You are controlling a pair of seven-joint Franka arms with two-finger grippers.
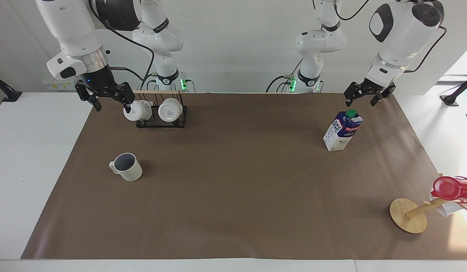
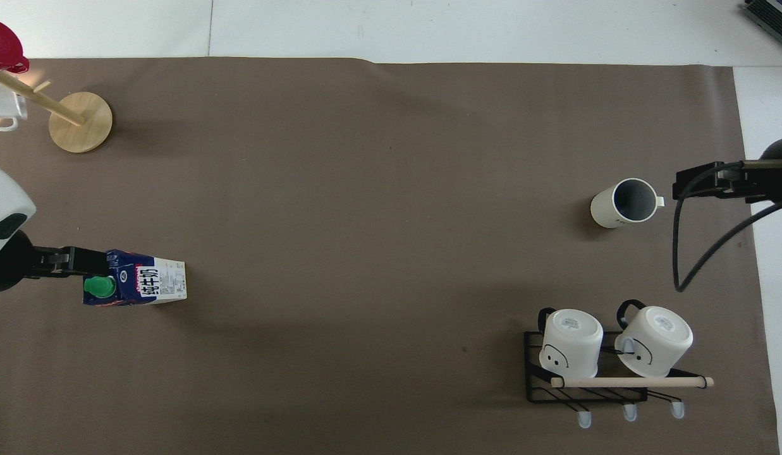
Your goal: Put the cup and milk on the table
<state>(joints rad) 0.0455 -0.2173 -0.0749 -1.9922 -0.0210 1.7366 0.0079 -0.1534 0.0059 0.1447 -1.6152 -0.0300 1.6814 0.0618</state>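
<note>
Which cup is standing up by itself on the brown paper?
The cream cup with the dark inside. The two white mugs hang on the black rack.

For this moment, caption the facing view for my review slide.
Cup and milk stand on the brown paper; both open pincers, left and right, are raised, holding nothing.
</note>
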